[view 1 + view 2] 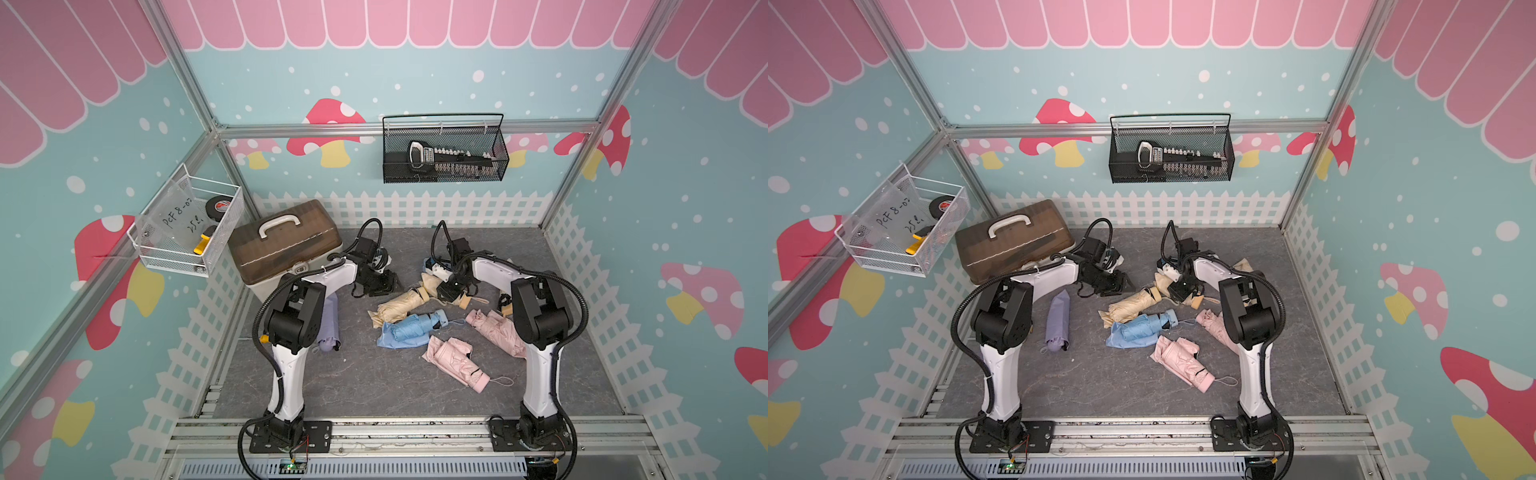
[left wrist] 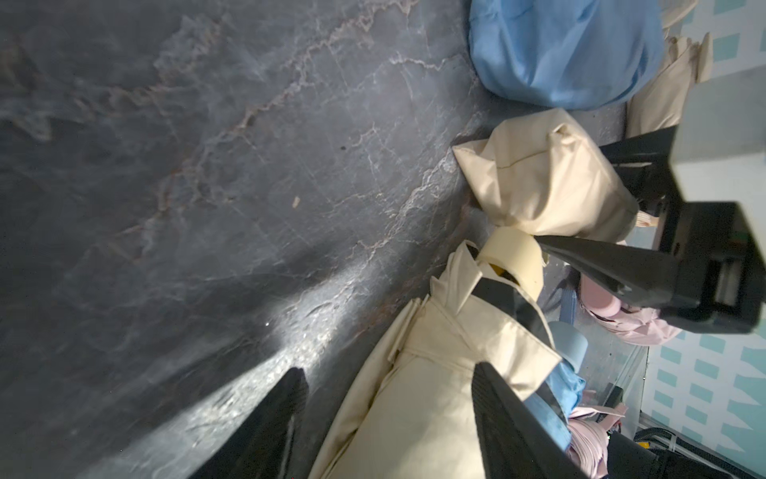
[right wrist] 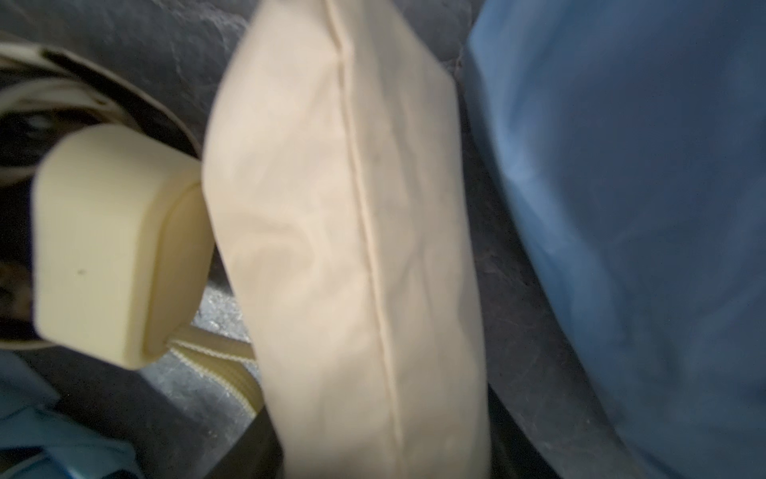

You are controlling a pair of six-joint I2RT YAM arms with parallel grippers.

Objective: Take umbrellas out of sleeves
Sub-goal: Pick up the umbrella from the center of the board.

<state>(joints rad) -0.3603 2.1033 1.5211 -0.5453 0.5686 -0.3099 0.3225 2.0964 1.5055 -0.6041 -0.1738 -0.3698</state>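
Pinch the beige sleeve, then draw the umbrella out.
Your right tool (image 2: 570, 193) stands with its jaws either side of the beige sleeve (image 2: 539, 178), which lies on the bench (image 2: 207, 207) just beside a bare beige umbrella (image 2: 435, 394); whether it grips yet you cannot tell. Catch cloth near the closed end only, not the umbrella inside. Your left tool (image 2: 389, 373) hangs half open, holding nothing; bring it to the handle end.
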